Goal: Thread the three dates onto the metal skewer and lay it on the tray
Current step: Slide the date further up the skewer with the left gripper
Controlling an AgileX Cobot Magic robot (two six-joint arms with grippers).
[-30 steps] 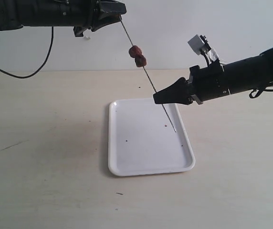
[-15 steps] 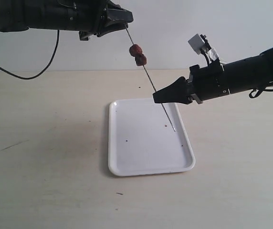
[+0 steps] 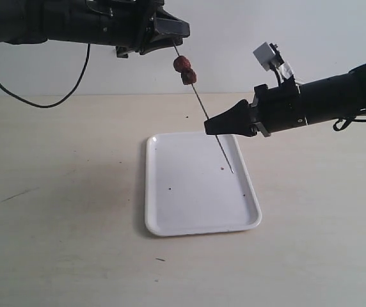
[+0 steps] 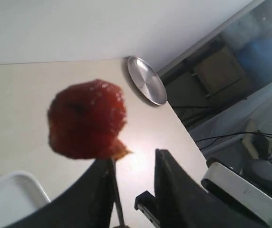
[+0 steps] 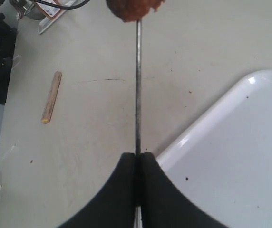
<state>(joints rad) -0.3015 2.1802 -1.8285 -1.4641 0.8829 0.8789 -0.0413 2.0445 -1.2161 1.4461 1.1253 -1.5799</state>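
right gripper (image 3: 206, 126) is clenching tight on the metal skewer (image 3: 200, 105) below its middle, above the far right part of the tray (image 3: 170, 217). skewer is slanting, top end going up left into the left gripper (image 3: 182, 32), pointed end coming down over the tray's right side; cannot tell if the tip is touching it. left gripper's fingers (image 4: 174, 190) are standing apart, the rod running along the inner face of one finger, not pinched at the tips. upper date (image 3: 182, 62) and lower date (image 3: 189, 77) are sitting threaded high on the skewer, touching each other, just below the left gripper. tray is lying flat on the table (image 3: 61, 192).
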